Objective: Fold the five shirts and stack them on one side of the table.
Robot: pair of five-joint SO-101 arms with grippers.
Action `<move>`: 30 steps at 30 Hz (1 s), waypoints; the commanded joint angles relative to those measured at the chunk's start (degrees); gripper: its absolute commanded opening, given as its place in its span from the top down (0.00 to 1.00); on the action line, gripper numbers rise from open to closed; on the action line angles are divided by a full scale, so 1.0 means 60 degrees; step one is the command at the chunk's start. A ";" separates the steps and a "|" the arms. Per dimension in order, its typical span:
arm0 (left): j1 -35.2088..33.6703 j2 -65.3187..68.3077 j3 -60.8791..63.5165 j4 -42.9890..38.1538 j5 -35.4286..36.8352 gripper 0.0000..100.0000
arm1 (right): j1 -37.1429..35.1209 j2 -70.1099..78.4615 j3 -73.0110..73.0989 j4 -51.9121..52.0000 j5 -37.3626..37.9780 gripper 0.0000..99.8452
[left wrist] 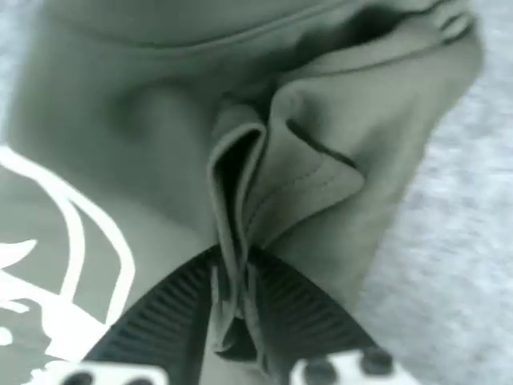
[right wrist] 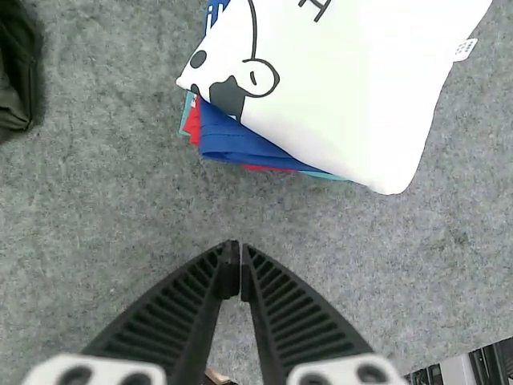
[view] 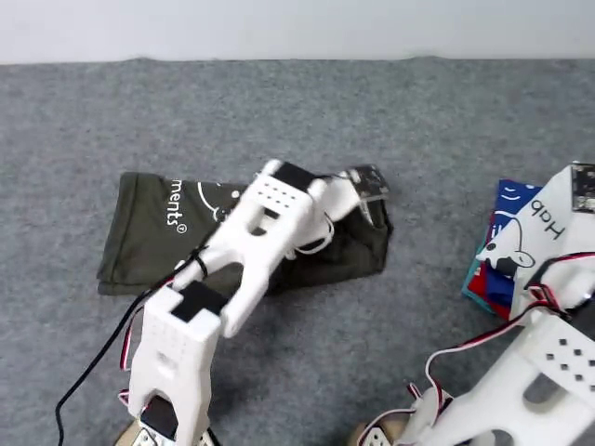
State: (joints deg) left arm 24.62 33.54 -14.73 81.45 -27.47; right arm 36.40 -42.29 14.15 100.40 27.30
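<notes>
Mid-table: green shirt lying partly folded, white print facing up. Left gripper over shirt's right half, pinching bunched fold of green cloth between ribbed fingers. At right table edge: stack of folded shirts, white one with cartoon print on top, blue, red and teal edges showing beneath, 4 colours visible. Right gripper hangs above bare grey table just beside stack, fingers pressed together, nothing between them. Green shirt and stack well apart.
</notes>
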 commanded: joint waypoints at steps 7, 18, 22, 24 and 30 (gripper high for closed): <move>-0.0425 0.0161 -0.1590 0.0733 0.0147 0.82 | 0.0081 -0.0183 -0.0044 0.0271 0.0059 0.99; -0.1553 0.0352 -0.2762 0.0293 0.0190 0.82 | 0.0081 -0.0183 -0.0044 0.0330 0.0059 0.99; -0.1509 0.0601 -0.3128 0.0659 0.0205 0.82 | 0.0081 -0.0183 -0.0044 0.0315 0.0059 0.99; -0.1333 0.0601 -0.3700 0.1289 0.0220 0.82 | 0.0081 -0.0183 -0.0044 0.0315 0.0059 0.99; -0.0674 0.0718 -0.4930 0.2447 0.0205 0.82 | 0.0066 -0.0183 -0.0044 0.0256 0.0059 0.99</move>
State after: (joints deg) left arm 18.99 38.29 -41.01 94.73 -26.68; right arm 36.40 -42.29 14.15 100.40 27.30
